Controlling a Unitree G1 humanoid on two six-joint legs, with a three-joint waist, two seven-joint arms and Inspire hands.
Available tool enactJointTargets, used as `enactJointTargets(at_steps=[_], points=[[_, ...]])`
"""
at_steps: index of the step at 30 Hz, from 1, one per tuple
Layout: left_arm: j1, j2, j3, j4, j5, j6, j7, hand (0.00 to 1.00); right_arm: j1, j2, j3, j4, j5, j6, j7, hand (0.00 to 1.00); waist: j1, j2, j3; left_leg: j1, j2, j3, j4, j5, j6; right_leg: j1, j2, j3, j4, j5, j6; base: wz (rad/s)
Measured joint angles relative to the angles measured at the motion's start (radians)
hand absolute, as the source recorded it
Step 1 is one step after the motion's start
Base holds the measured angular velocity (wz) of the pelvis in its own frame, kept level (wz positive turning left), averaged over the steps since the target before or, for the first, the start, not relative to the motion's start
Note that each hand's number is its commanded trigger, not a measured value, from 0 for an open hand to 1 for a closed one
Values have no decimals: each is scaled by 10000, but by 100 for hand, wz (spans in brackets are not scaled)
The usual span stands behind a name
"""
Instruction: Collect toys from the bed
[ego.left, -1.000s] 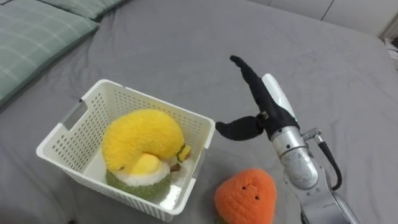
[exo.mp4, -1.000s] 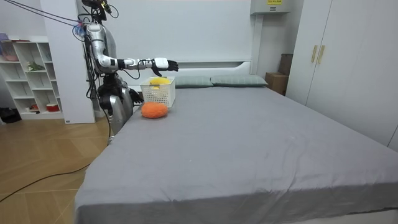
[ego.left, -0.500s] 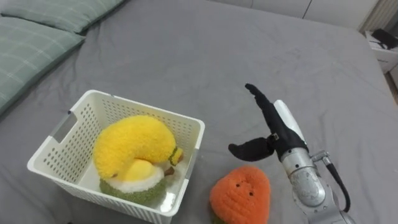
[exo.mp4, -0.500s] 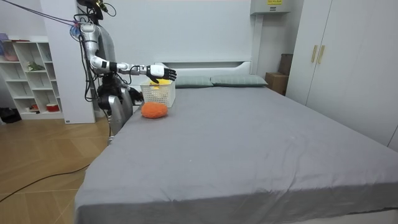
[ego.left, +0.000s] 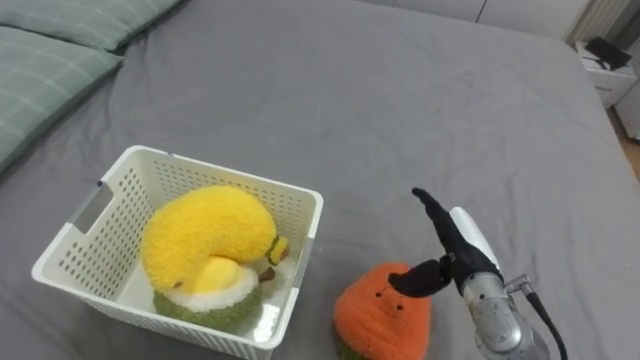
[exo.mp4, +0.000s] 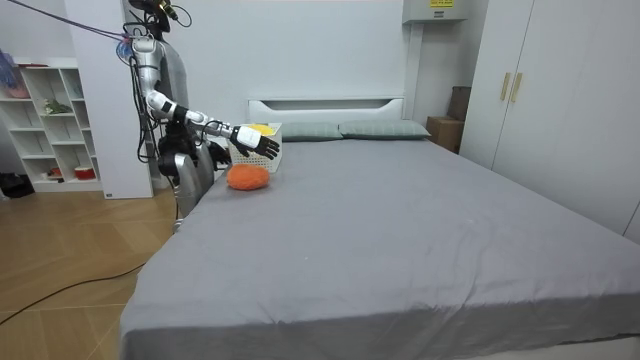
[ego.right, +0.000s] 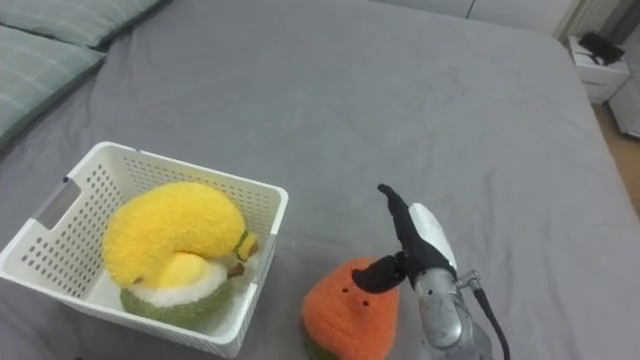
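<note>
Toy collection looks half done in the left eye view: a yellow plush toy (ego.left: 205, 235) on top of a green and white one sits inside the white basket (ego.left: 222, 173). An orange plush toy (ego.left: 383, 312) lies on the grey bed (ego.left: 400, 110) just beside the basket's right wall. The right hand (ego.left: 452, 255) hangs over the orange toy's upper right, fingers straight and thumb spread wide, holding nothing. The thumb tip overlaps the toy's top, and I cannot tell contact from overlap. The toy's base is cut off by the lower edge. Green pillows (ego.left: 45, 60) lie at the upper left.

The room view has the robot standing at the bedside near the headboard, on the room view's left. Its right arm reaches out over the mattress above the orange toy. The toy and the basket are too small there to read finely.

The right eye view shows small dark face marks on the toy, while the hand hides its far right flank.

I judge the toy light, soft and squashy, not slippery or fragile. A broad grasp from above should do, with the thumb on the near side and the fingers wrapping the far side. The fleecy pile should give friction, but the body will compress, so the hold needs to go deep.
</note>
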Motion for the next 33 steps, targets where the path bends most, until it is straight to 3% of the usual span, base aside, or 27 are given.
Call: enactJointTargets(at_steps=[4,15,31,33], points=[[-14,-22,-22,-19,-104,0,-78,0,2,50,23,528,8,3,9,0,-28,79,35,-42,4,-1,-23,-16,2,-61,4,7,0,-2,3,0],[-9,-24,-15,-128,-91,-1,-279,0,-14,196,410,1574,1,6,315,0,26,-76,-80,-73,-4,-60,-19,-16,3,-66,-8,-53,-6,-12,17,1],[20,-12,2,-249,-81,-20,-278,0,18,231,428,2024,-276,6,456,0,26,-138,7,-29,-26,-144,42,-23,4,80,-23,-91,-57,-15,21,1],[40,-13,3,-323,-78,-20,-278,0,19,231,427,2033,-408,6,456,20,27,-138,6,-32,-28,-143,45,-22,4,96,-18,-87,-97,-15,20,0]])
